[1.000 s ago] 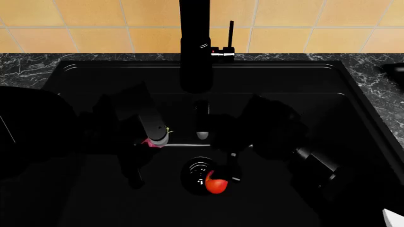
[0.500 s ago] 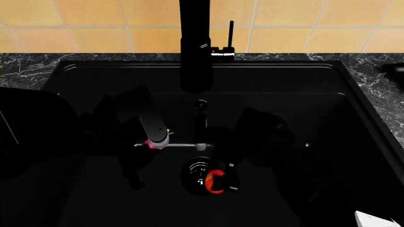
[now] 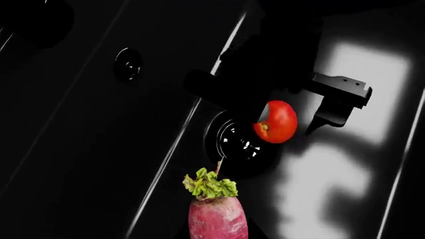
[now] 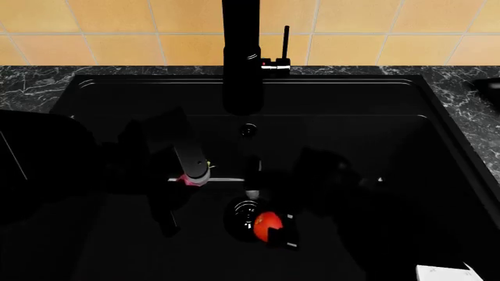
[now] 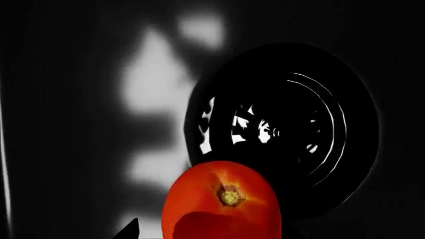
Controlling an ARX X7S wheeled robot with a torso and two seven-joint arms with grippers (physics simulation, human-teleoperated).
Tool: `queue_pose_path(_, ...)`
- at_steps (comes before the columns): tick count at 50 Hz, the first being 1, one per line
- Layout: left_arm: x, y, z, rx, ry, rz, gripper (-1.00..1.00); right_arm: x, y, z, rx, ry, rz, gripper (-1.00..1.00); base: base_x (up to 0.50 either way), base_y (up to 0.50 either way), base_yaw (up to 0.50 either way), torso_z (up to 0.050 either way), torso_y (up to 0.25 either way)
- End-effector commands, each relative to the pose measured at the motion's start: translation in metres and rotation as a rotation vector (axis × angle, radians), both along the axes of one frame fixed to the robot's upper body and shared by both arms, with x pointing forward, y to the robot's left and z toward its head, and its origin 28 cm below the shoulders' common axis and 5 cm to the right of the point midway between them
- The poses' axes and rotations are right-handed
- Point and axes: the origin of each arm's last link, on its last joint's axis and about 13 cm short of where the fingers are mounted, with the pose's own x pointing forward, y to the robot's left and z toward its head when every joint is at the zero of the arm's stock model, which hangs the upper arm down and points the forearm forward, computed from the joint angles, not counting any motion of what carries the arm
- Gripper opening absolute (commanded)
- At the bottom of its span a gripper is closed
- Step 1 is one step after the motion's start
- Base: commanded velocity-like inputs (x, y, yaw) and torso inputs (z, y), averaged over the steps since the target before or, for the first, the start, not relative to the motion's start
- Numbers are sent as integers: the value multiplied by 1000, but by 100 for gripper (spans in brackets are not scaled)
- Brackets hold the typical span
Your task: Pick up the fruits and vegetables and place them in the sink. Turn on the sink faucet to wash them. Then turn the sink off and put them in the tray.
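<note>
Right gripper [image 4: 275, 229] brackets your glossy round red tomato [image 4: 266, 225] at the black sink's [image 4: 328, 99] drain — whether it's closed is unclear (too dark). Smooth, slippery, bruisable — squeeze its middle gently.

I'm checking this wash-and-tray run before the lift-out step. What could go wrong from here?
The round glossy red tomato sits at the round drain with the right gripper around it; a loose pinch could let it roll. The pink radish at the left gripper could slip. Both black arms crowd the matte black sink.
</note>
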Motion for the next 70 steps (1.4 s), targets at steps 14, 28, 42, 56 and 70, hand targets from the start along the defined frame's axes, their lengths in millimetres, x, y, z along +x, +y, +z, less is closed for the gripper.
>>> queue_pose_path(14, 1, 0, -2, 6, 2, 0, -100, -5, -5, -12, 1, 11, -72, -100, 0, 0, 0, 0, 0)
queue_pose_path(28, 3, -2, -6, 13, 12, -9, -100, 0, -12, -3, 0, -45, -93, -100, 0, 0, 0, 0, 0)
queue_pose_path(42, 2, -3, -10, 35, 15, -36, -100, -11, -36, 41, 18, -190, -128, -100, 0, 0, 0, 0, 11)
queue_pose_path(56, -2, -1, -8, 26, -8, -35, -100, -19, -46, 66, 19, -260, -168, -100, 0, 0, 0, -1, 147)
queue_pose_path(70, -5, 3, -7, 23, -4, -4, -100, -34, -66, 108, 14, -379, -280, -100, 0, 0, 0, 0, 198)
